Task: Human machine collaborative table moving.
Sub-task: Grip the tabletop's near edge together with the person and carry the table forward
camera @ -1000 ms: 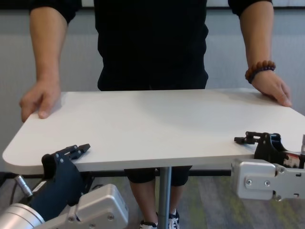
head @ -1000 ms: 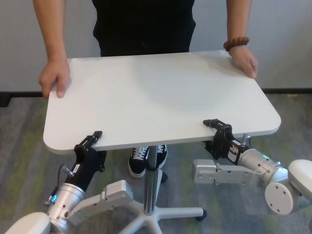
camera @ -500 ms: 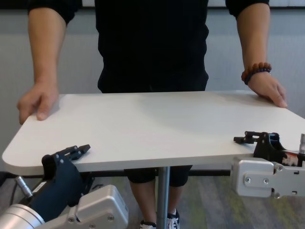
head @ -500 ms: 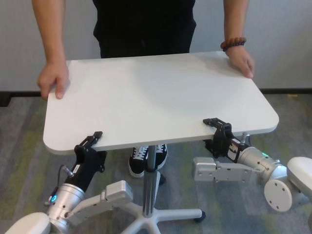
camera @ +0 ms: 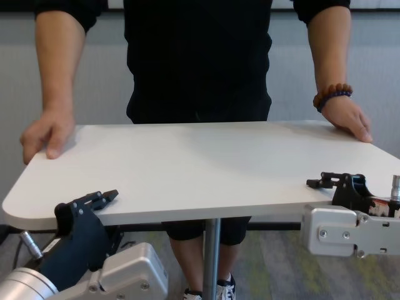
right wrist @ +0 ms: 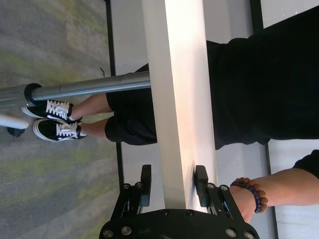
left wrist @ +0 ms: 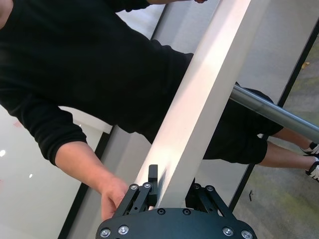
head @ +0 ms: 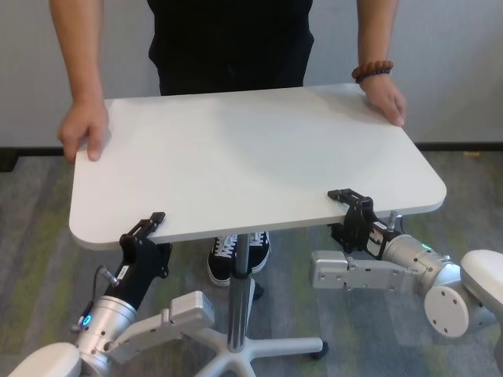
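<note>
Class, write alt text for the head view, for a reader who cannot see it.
A large white rectangular tabletop on a slim grey metal pole is gripped at its near edge by the left pincer, with the right pincer partly open around that edge. A person in a black shirt holds the far corners with both hands.

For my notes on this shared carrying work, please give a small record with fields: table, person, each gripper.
table: white top on a grey pole, level
person: stands at far edge; hands and on the far corners
left gripper: shut on near edge, left side
right gripper: partly open around near edge, right side
</note>
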Motion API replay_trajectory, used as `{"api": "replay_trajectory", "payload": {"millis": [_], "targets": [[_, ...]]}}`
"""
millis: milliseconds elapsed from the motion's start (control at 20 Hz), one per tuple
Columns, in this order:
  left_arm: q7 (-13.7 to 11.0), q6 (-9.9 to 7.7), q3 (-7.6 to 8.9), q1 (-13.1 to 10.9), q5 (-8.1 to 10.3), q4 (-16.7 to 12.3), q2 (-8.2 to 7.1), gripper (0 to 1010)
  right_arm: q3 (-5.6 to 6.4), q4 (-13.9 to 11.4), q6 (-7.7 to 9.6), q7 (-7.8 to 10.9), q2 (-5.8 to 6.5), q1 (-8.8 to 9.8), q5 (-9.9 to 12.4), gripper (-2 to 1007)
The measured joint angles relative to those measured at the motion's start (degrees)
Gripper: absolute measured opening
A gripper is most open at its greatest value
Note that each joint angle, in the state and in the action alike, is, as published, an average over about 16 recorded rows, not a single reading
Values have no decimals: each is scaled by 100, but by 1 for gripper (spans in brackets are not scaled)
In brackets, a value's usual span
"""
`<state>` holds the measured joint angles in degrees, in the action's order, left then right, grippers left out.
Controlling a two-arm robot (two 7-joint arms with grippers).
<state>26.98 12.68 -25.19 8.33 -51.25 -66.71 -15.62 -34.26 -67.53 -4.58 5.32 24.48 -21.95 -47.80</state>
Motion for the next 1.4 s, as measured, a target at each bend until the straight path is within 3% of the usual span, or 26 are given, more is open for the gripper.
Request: {"api": "replay_trajectory", "payload": {"millis": [1400], "targets": [[0,2,0,3,2,-2,0,292,-139,88,127,143,8,-191,-77,527]]}}
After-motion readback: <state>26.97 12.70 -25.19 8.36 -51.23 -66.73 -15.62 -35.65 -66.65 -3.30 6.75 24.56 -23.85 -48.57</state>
